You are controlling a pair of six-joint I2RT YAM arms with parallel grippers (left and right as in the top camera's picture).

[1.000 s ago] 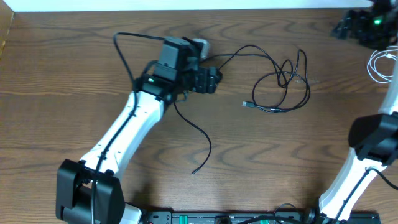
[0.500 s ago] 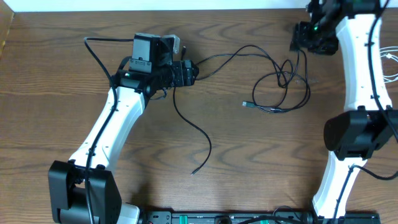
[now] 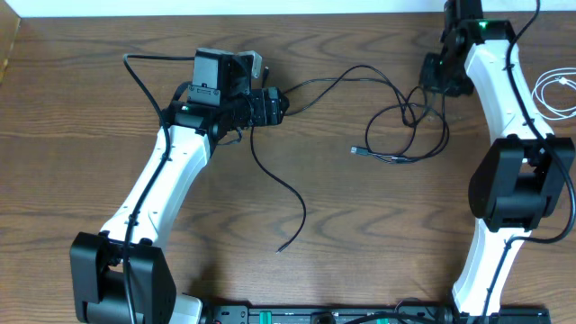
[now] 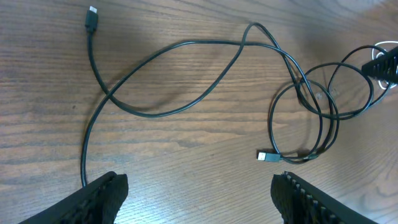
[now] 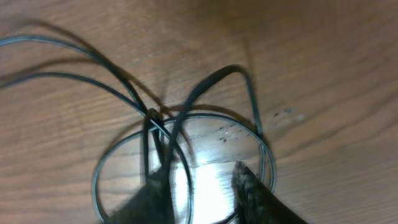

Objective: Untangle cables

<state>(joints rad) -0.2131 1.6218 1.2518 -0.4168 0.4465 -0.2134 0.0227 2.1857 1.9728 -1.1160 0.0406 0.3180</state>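
The black cables lie in tangled loops right of the table's middle, with a small plug at their left. One strand runs left toward my left gripper, and another strand trails down to a loose end. In the left wrist view that gripper is open wide over bare wood, with the cables ahead of it. My right gripper is at the top of the loops. In its wrist view the gripper has narrowed jaws still apart, and a cable strand passes between them beside the left finger.
A white cable lies coiled at the right edge, behind the right arm. The table's far edge runs along the top. A black rail runs along the front edge between the arm bases.
The right arm swung in from the far right and came down onto the top of the loops, its jaws narrowing. The left arm shifted left early on, then held still.
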